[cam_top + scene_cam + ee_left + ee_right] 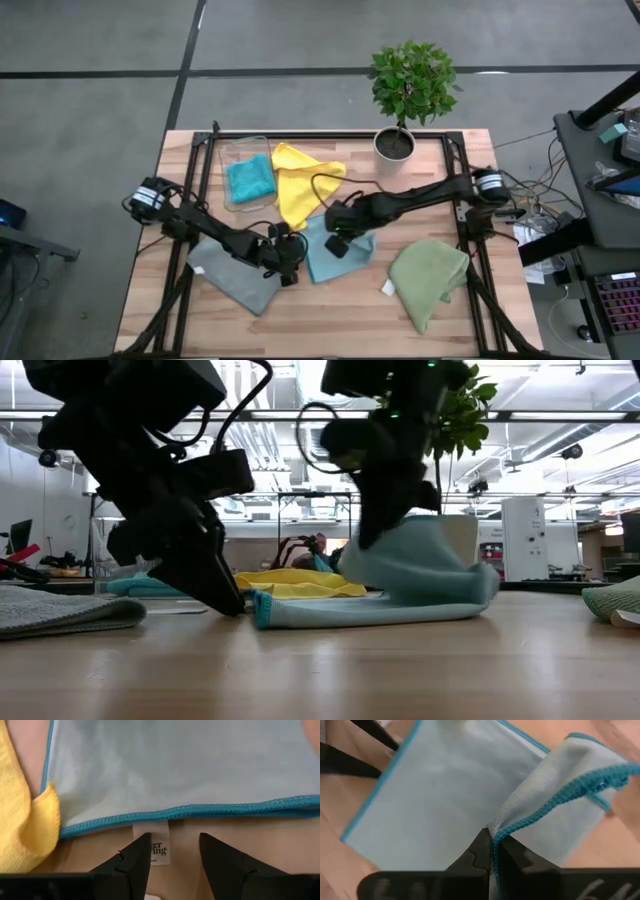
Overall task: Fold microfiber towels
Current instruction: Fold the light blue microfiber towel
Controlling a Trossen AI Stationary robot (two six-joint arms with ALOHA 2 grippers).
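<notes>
The grey towel (235,278) lies near the front left, the green towel (428,280) front right. In the middle, the left gripper (172,851) sits low by the light blue towel (322,258), fingers apart over its white tag (156,849). The right gripper (492,851) pinches that towel's edge, lifting it. Farther back lie the yellow towel (300,185) and the teal towel (249,178) in the bin (232,152).

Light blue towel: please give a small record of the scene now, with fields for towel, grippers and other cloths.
towel: light blue towel on the table, one edge lifted
right gripper: shut on the lifted edge
left gripper: open, at the towel's tag, holding nothing
teal towel: in the clear bin
yellow towel: beside the bin
grey towel: under the left arm
green towel: toward the table's right
</notes>
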